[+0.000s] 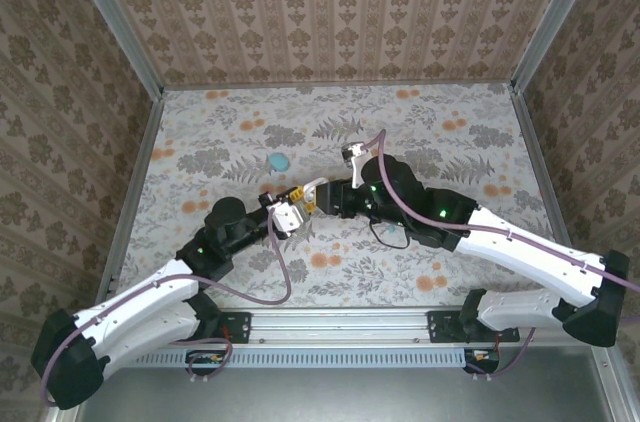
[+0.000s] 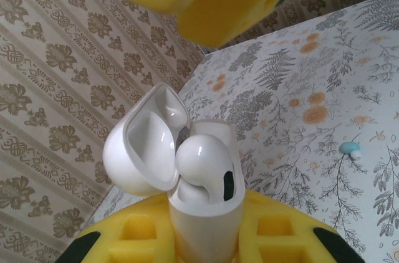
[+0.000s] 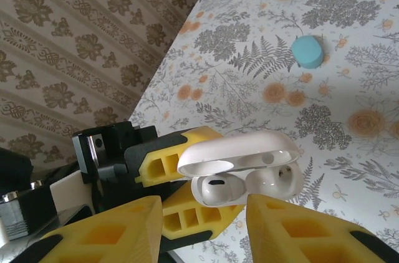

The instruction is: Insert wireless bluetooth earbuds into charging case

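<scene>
- While the yellow padded left jaws clamp the base of the glossy white plastic charging case (image 2: 206, 225), its hinged lid (image 2: 146, 144) stands open, and the case is held above the floral-printed tabletop (image 3: 349, 151).
- One smooth white earbud sits in one of the case's wells. From the left wrist, it looks proud of the rim, so seating seems to be the step in hand.
- The right jaws are spread apart and empty, hovering just beside the case.
- A small teal-blue rounded piece (image 3: 308, 51), possibly a loose bud, lies on the tabletop well apart from both arms.
- The next move probably calls for a gentle press on the proud bud, then closing the lid without knocking the case askew.
</scene>
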